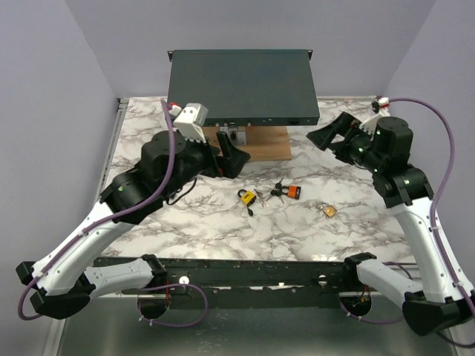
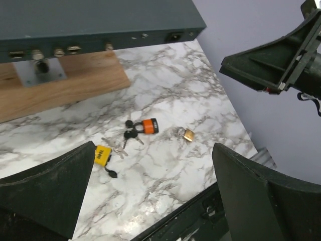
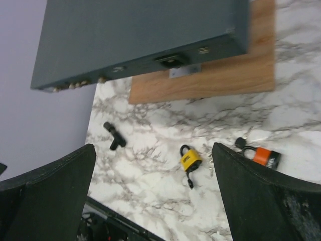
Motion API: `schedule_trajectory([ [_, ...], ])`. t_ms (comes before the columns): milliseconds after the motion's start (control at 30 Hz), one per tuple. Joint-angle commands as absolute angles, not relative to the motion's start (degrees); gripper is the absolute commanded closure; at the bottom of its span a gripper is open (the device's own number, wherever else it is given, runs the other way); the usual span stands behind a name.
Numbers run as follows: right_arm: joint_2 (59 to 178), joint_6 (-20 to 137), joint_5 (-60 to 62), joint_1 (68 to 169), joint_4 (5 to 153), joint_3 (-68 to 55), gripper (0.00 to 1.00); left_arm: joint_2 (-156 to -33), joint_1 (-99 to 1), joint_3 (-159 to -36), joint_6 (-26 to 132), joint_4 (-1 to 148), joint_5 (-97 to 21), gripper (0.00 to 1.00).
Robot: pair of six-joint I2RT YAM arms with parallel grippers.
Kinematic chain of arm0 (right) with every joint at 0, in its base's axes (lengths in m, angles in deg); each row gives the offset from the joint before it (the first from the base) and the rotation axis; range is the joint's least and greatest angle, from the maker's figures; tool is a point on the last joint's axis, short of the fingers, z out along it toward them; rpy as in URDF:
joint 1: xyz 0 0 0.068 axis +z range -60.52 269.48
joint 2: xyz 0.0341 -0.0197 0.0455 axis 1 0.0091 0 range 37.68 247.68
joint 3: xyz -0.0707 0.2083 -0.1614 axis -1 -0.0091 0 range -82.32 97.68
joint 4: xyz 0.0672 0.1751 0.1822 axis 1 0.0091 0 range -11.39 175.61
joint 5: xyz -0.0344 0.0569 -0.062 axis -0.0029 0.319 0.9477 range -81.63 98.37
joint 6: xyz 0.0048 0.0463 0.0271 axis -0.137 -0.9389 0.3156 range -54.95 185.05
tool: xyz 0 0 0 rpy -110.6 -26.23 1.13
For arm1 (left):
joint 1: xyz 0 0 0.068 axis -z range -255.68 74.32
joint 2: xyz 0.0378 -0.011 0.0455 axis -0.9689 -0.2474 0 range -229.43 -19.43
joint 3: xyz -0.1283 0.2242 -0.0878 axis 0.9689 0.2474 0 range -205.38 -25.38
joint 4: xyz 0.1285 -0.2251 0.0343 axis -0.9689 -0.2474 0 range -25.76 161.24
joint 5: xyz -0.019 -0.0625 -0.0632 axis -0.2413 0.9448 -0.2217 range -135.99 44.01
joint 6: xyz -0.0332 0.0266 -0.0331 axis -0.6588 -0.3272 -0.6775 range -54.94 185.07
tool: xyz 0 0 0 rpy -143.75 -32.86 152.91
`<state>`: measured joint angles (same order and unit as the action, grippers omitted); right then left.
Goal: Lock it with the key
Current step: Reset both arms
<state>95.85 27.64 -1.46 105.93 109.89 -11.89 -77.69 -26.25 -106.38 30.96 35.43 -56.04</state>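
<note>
Left pincer (image 1: pixel 231 158) and right pincer (image 1: pixel 334 139) both gape empty; the small orange padlock (image 1: pixel 295 191) lies bunched with dark keys (image 1: pixel 278 190).

Yellow padlock (image 2: pixel 104 155) (partly) behind left fingers (image 2: pixel 50 193)

The overhead camera sits high behind the arm bases and looks forward and down over the whole table (image 1: pixel 223 230). Each wrist camera is raised above the table and looks obliquely down, the left toward the right wall and the right toward the left wall. All three views share the orange padlock (image 1: pixel 295 191), yellow padlock (image 1: pixel 247 196) and dark box (image 1: pixel 241 81).
</note>
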Motion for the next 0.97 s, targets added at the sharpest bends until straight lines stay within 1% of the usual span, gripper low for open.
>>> schedule_trajectory([
  [0, 101.66, 29.45, 8.07, 118.48, 107.3, -6.34, 0.0, -76.92, -28.24, -109.78, 32.37, 22.44, -62.97, 0.01],
  [100, 104.55, 30.11, 11.48, 122.31, 104.75, -4.1, 0.0, -77.15, -28.82, -110.35, 32.12, 20.24, -63.56, 0.02],
  [233, 108.0, 32.02, 11.22, 122.68, 103.8, -2.12, 0.0, -77.46, -29.27, -110.33, 31.15, 19.04, -64.66, 0.02],
  [333, 109.45, 32.72, 10.04, 122.66, 101.92, -2.05, 0.0, -76.06, -29.72, -108.95, 31.09, 20.96, -65.07, 0.02],
  [933, 110.87, 33.22, 9.42, 122.7, 99.88, -2.88, 0.0, -75.52, -30.63, -108.64, 31.75, 21.74, -64.17, 0.02],
])
